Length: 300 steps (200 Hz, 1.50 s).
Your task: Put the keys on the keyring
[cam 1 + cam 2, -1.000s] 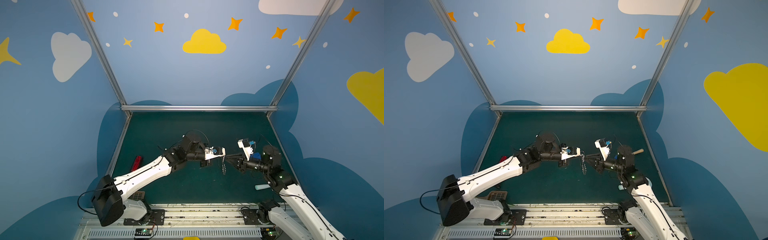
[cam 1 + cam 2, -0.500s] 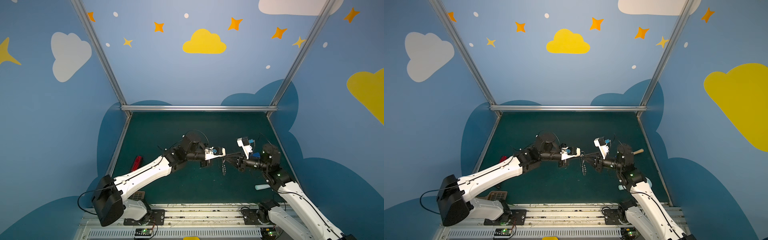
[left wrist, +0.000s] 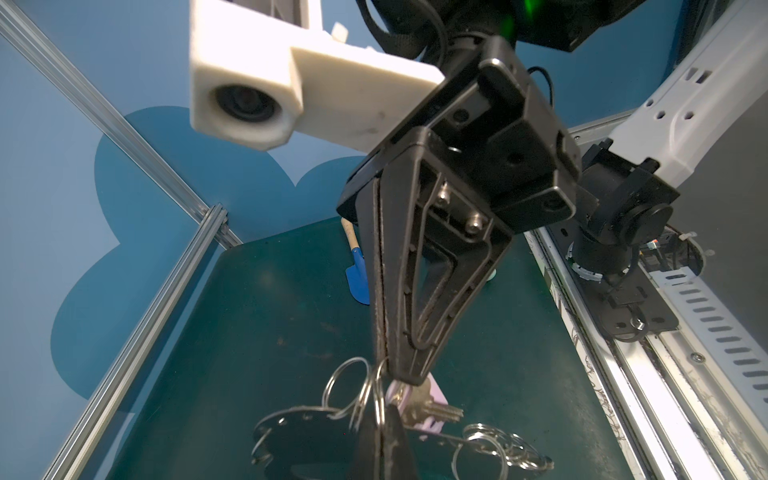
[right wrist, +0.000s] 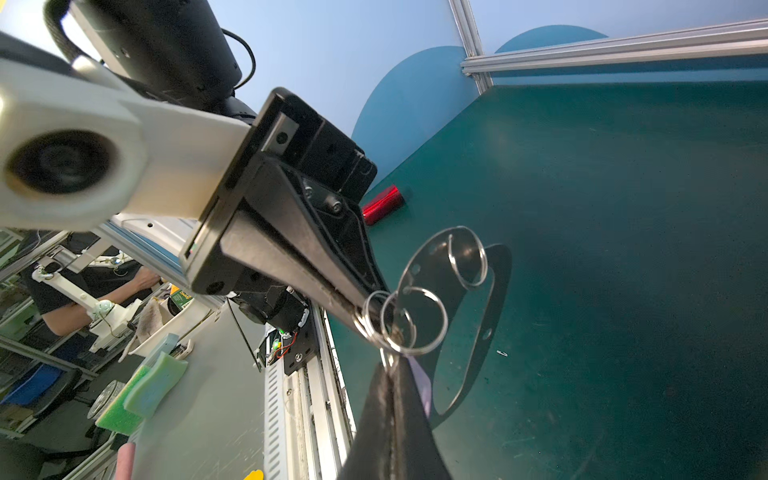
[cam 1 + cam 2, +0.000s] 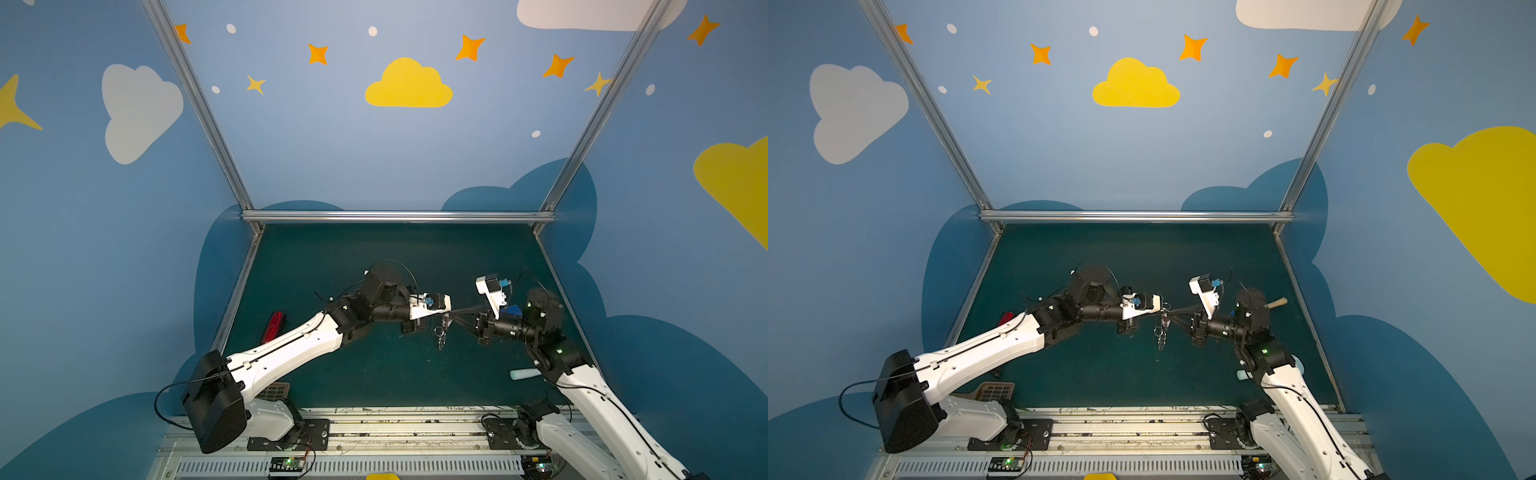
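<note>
Both grippers meet in mid-air over the green table. The keyring (image 3: pixel 299 436), a flat grey half-moon plate (image 4: pixel 496 291) with several silver split rings (image 3: pixel 498 451), hangs below them in both top views (image 5: pixel 439 334) (image 5: pixel 1160 334). My left gripper (image 3: pixel 380 432) (image 5: pixel 441 319) is shut on a split ring at the plate's rim. My right gripper (image 4: pixel 392 376) (image 5: pixel 451 315) is shut tip to tip against it, pinching a silver ring loop. The key (image 3: pixel 440 411), a silver blade with a pale head (image 4: pixel 419 384), lies right beside the right fingertips.
A red oblong gadget (image 5: pixel 273 326) lies at the table's left edge. A pale blue spatula handle (image 5: pixel 524 375) sits by the right arm, and a blue scoop with a wooden handle (image 5: pixel 1276 303) behind it. A brown slotted piece (image 5: pixel 994 390) lies front left, by the metal rail (image 5: pixel 374 428).
My right gripper's jaws have closed at the ring beside the key. Its arm shifted slightly. The left gripper stayed shut and still with the keyring.
</note>
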Available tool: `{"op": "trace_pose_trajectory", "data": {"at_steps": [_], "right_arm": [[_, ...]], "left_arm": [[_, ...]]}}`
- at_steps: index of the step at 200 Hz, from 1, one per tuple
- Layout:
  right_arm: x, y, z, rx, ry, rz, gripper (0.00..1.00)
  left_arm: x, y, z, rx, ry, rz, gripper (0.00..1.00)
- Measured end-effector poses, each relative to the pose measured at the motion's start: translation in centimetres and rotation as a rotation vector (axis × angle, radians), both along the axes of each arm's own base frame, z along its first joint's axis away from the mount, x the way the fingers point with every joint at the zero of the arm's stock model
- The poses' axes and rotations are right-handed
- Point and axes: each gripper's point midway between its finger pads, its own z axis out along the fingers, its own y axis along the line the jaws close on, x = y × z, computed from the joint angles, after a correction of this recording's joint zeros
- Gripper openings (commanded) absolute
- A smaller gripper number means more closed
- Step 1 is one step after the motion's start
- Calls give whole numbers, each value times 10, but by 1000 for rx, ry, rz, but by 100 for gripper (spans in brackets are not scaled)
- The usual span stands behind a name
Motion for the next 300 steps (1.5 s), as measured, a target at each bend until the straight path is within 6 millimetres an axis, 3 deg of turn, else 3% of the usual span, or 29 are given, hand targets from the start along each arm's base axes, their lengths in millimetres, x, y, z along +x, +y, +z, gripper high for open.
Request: {"op": "trace_pose_trajectory", "data": {"at_steps": [59, 89, 111, 142, 180, 213, 300], "right_arm": [[2, 4, -12, -10, 64, 41, 1], [3, 5, -18, -25, 86, 48, 12], [4, 3, -21, -49, 96, 33, 31], [6, -6, -13, -88, 7, -30, 28], [-6, -15, 16, -74, -197, -64, 17], [-21, -15, 32, -45, -330, -19, 19], [-21, -3, 25, -75, -387, 88, 25]], "left_arm": [[-1, 1, -2, -3, 0, -1, 4], [-1, 1, -6, 0, 7, -2, 4], [-2, 0, -2, -14, -2, -7, 4], [-2, 0, 1, -26, -2, -6, 4], [-1, 0, 5, -44, 21, 0, 4], [1, 1, 8, -64, 52, -2, 4], [-7, -2, 5, -71, 105, -49, 4]]}}
